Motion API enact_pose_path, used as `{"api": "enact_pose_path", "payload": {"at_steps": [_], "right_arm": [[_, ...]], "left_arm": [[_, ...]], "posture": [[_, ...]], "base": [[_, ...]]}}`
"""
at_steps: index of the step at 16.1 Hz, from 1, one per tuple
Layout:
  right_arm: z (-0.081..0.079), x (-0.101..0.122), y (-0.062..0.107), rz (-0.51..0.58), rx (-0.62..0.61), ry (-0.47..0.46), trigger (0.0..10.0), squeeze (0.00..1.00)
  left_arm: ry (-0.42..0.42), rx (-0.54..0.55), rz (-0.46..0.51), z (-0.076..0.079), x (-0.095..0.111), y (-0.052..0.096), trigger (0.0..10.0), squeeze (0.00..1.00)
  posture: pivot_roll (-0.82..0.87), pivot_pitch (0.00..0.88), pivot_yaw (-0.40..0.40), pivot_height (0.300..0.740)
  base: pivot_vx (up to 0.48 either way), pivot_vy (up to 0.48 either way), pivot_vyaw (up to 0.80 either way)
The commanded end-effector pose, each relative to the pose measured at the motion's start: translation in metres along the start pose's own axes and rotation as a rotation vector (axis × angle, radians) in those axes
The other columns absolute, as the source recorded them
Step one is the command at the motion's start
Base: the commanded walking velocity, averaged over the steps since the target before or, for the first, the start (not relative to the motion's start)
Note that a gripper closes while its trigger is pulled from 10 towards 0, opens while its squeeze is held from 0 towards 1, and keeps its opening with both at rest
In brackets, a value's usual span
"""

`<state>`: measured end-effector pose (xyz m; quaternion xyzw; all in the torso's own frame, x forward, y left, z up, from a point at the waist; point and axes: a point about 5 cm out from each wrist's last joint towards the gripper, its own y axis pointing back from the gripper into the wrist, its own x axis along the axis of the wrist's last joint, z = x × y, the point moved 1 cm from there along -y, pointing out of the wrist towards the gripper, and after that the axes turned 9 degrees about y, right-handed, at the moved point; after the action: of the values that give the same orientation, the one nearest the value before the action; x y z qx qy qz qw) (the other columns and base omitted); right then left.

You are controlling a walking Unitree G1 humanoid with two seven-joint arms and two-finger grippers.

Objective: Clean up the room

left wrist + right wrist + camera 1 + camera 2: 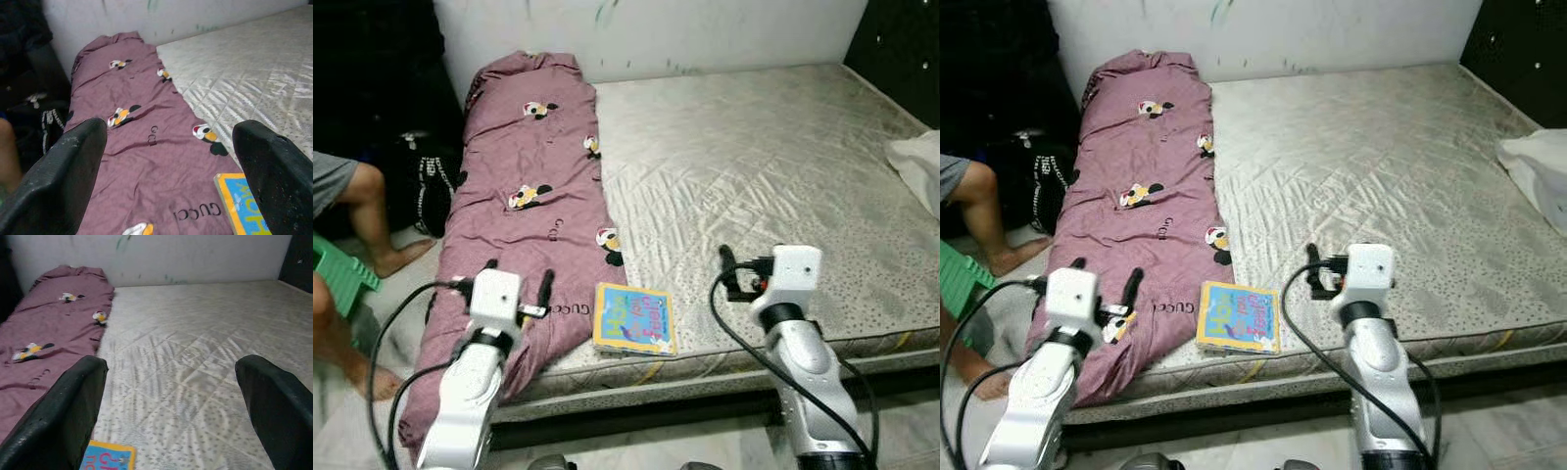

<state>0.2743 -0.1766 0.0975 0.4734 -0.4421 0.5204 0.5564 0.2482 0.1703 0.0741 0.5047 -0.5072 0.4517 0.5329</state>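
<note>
Judging the step: pick the book (634,318) off the bed, probably w/ one arm. Book lies flat at the mattress (773,166) front edge, ~6 o'clock of the bed, its left edge touching or just overlapping the purple blanket (524,176); can't tell which.

Left gripper (518,284) hovers over the blanket's lower end, at ~9 o'clock from the book, fingers spread wide, nothing between them. Right gripper (728,273) hovers above bare mattress at ~3 o'clock from the book, also spread, empty. Both near the book, neither touching.

How to do it well, imo:
- Book is thin and flat on a soft surface, so a top-down pinch likely just presses it in. Better to come at the front edge where it nears the mattress lip, one finger under, one on top.
- Left wrist view already has the book corner by its finger (279,171), so the left arm looks the shorter reach. Risk: snagging blanket fabric along w/ the cover.
- Right arm has a clean approach over bare mattress, no cloth in the way. I'd favor it.
- Keep fingers wide until they straddle the edge, then close.

A person's legs (362,211) are at ~9 o'clock beside the bed; keep the left arm's swing tight.
</note>
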Motion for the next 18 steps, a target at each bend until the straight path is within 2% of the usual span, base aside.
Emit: {"api": "enact_pose_path", "payload": {"at_steps": [1,5,12,18], "right_arm": [[0.0022,-0.0021,0.0005,-0.003,-0.001,-0.006,10.0,0.0],[-0.006,0.0014,-0.0037,0.005,0.04,-0.001,10.0,0.0],[-0.0051,0.004,-0.0058,0.009,0.052,0.001,10.0,0.0],[-0.0073,0.0029,-0.0044,0.0,0.07,-0.002,10.0,0.0]], "left_arm": [[-0.004,0.014,0.007,-0.0062,0.0033,0.0021,10.0,0.0],[0.009,0.032,0.016,-0.0092,0.0053,0.0006,10.0,0.0],[0.018,0.032,0.013,-0.0059,0.0045,0.0014,10.0,0.0],[0.022,0.017,0.016,-0.0025,0.0069,0.0005,10.0,0.0]], "posture": [[-0.09,0.0,-0.001,0.74],[-0.09,0.0,-0.016,0.74],[-0.09,0.0,-0.031,0.74],[-0.09,0.0,-0.042,0.691]], "base": [[0.0,0.0,0.0],[0.0,0.0,0.0],[0.0,0.0,0.0],[0.0,0.0,0.0]]}}
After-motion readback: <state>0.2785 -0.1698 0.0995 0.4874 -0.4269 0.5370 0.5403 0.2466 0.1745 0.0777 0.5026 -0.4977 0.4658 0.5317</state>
